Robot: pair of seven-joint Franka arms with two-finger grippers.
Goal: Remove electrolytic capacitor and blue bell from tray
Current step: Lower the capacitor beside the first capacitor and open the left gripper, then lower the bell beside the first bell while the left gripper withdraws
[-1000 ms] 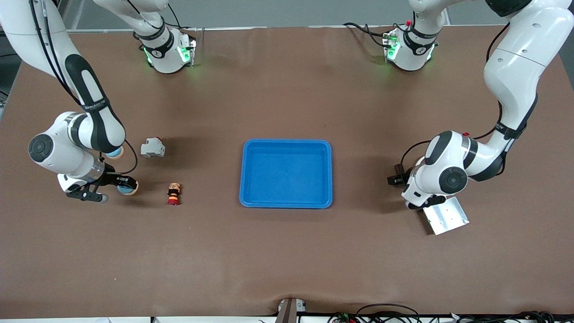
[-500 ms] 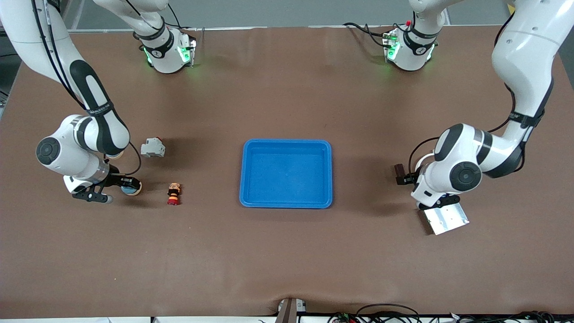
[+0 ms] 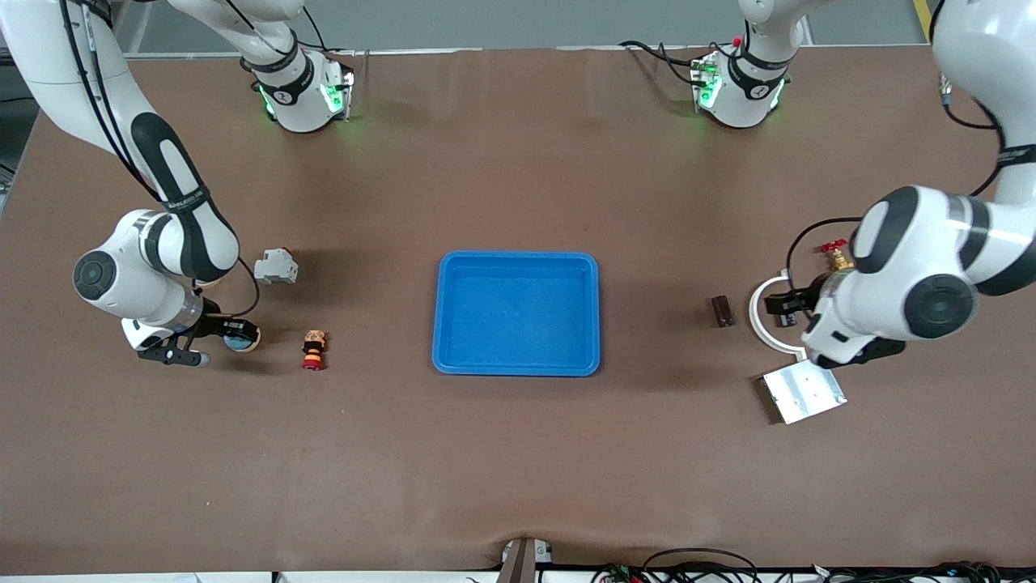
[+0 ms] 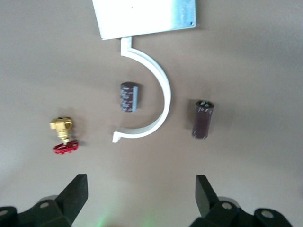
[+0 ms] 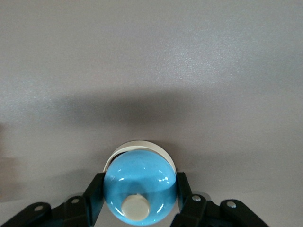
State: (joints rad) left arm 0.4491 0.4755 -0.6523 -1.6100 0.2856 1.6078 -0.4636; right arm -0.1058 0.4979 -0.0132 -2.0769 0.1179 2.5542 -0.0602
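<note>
Grip first: the right gripper [image 5: 138, 201] is clamped on the blue bell [image 5: 138, 189], low over the table at the right arm's end and well apart from the tray [image 3: 518, 257], which holds nothing. I cannot tell whether the bell touches the table. The step looks like setting it down: lower until its base sits flat, then part the fingers and rise straight up so the bell does not tip or roll.

A red button stack [image 3: 313, 350] stands near it, toward the tray, and a grey block [image 3: 275, 267] lies farther from the camera. The table edge past the gripper is not close.

The left gripper [image 4: 140, 198] hangs wide apart and empty over 2 capacitors [image 4: 203, 119], a white clip [image 4: 163, 90] and a valve [image 4: 62, 135], near the plate [image 3: 804, 392].
</note>
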